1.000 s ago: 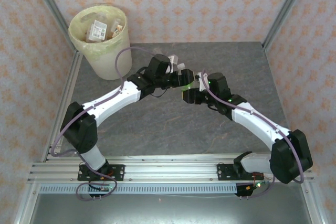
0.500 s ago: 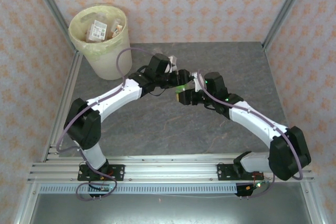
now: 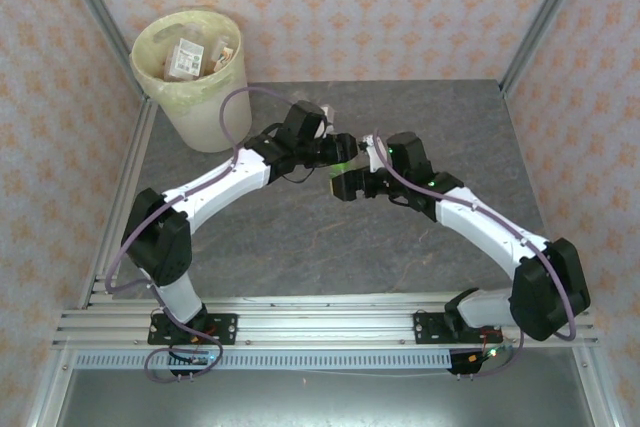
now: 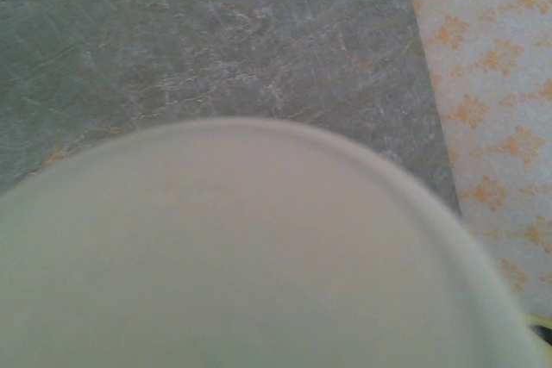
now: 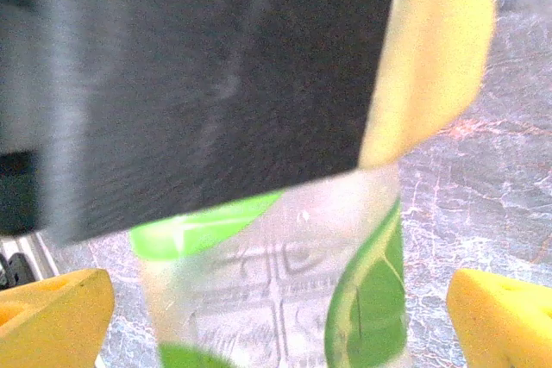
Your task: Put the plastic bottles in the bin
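My right pincer (image 5: 278, 321) gapes wide, fingers (image 5: 500, 321) clear of bottle (image 5: 259, 290). Green leaf label (image 5: 366, 299); embossed marks unreadable. My left pincer (image 3: 345, 150) seemingly clamps it.

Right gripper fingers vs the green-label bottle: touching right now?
Apart. The right wrist view shows the right gripper with its yellow fingertips spread wide, bare table visible between each one and the green-label bottle.

i count one bin (image 3: 205, 117), at least two bottles (image 3: 185, 57) inside it, and one green-labelled bottle (image 5: 285, 282) outside.
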